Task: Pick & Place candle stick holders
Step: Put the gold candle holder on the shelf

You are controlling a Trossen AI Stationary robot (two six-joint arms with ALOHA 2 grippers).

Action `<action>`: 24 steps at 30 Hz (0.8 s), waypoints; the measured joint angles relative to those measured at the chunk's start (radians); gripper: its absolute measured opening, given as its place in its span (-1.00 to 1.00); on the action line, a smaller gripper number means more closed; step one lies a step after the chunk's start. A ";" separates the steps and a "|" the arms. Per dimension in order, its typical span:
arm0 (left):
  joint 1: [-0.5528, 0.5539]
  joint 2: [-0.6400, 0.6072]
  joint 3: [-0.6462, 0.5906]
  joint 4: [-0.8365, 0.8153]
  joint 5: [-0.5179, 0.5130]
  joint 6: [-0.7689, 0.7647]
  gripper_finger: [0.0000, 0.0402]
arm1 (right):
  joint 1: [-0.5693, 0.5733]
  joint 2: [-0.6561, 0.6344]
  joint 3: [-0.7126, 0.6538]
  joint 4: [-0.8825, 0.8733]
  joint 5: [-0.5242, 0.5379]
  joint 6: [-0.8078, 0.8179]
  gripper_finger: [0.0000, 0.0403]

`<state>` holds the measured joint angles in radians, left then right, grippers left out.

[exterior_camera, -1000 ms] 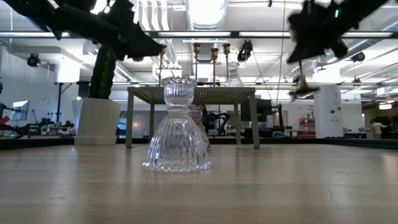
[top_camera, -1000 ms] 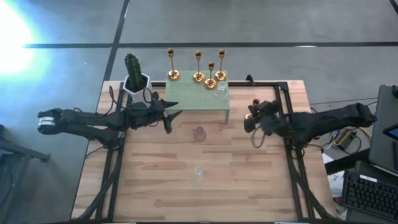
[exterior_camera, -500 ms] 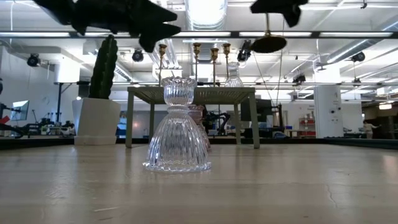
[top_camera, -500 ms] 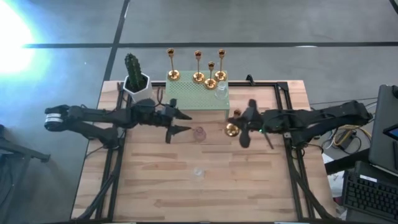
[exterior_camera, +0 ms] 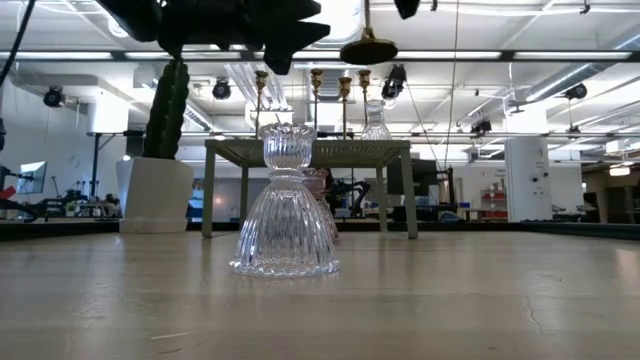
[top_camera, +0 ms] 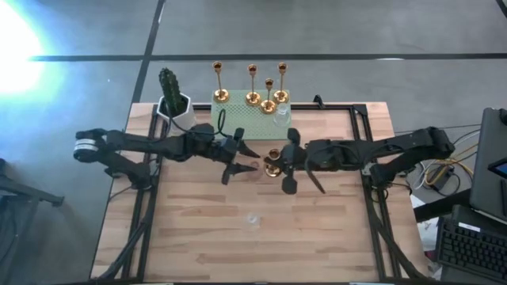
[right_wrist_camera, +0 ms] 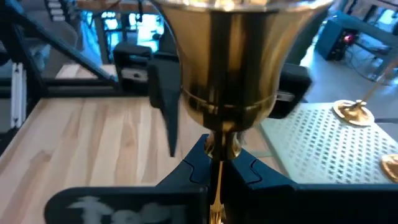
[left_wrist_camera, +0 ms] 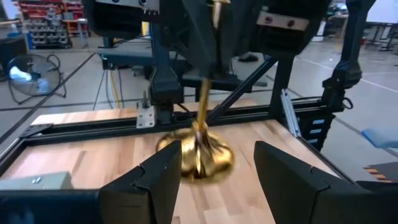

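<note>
My right gripper point(top_camera: 279, 162) is shut on a gold candle stick holder point(top_camera: 272, 166) above the table's middle. The holder's domed base point(exterior_camera: 370, 48) hangs well above the tabletop. My left gripper point(top_camera: 244, 162) is open and empty just left of it. In the left wrist view its fingers point(left_wrist_camera: 163, 177) stand apart with the gold base point(left_wrist_camera: 198, 158) beyond them. A clear glass holder point(exterior_camera: 286, 205) stands on its base on the table, and a pinkish one point(exterior_camera: 320, 185) stands behind it. Several gold holders point(top_camera: 253, 97) and a clear one point(top_camera: 281, 120) stand on the green stand point(top_camera: 245, 125). My right gripper pinches the gold holder's slim stem point(right_wrist_camera: 217, 186) between its two fingers, which come from the side. The domed base point(right_wrist_camera: 229, 62) lies below the fingertips. The holder hangs upright in the gripper, clear of the table.
A cactus in a white pot point(top_camera: 170, 99) stands at the table's far left corner, beside the green stand. A black frame rail point(top_camera: 366, 158) runs along the table's right side. Bare wood point(top_camera: 253, 253) lies toward the near edge.
My right gripper has carried the gold holder from the right side toward the table's middle and has raised it. My left gripper has reached toward the table's right, so the two grippers now stand close together over the middle.
</note>
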<state>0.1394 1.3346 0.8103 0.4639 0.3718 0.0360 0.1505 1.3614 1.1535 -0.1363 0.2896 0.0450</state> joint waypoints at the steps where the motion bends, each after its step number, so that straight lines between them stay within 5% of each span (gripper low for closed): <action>1: 0.000 0.003 0.004 0.003 0.009 0.000 0.03 | 0.000 0.013 0.011 -0.001 -0.003 -0.005 -0.96; 24: -0.004 0.013 0.018 0.118 0.088 0.002 0.03 | -0.033 0.081 0.035 0.192 -0.115 -0.029 -0.96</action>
<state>0.1352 1.3472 0.8286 0.5818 0.4595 0.0380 0.1173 1.4422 1.1883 0.0559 0.1741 0.0162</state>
